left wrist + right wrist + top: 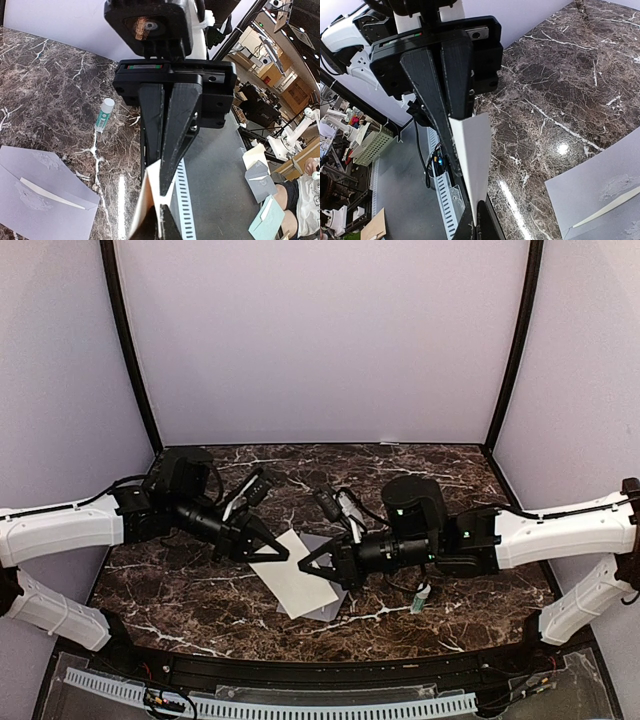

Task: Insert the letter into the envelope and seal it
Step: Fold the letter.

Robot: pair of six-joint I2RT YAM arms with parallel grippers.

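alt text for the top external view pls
Two robot arms reach in from either side, the left pincer and right pincer each shut on an edge of the cream letter, which covers most of a grey envelope on a dark marble table. A small tube stands beside the right arm.

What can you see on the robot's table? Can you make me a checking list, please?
Surface: dark marble table with white veins.
Job's things: cream letter pinched at two edges, over the grey envelope, which lies flat; the letter is not inside yet.
Clutter: small white-capped green tube standing by itself on the table.
Grippers: left fingers and right fingers are both shut on the letter.
Cables: black cable along the left arm.
Surroundings: lilac walls on three sides of the table.
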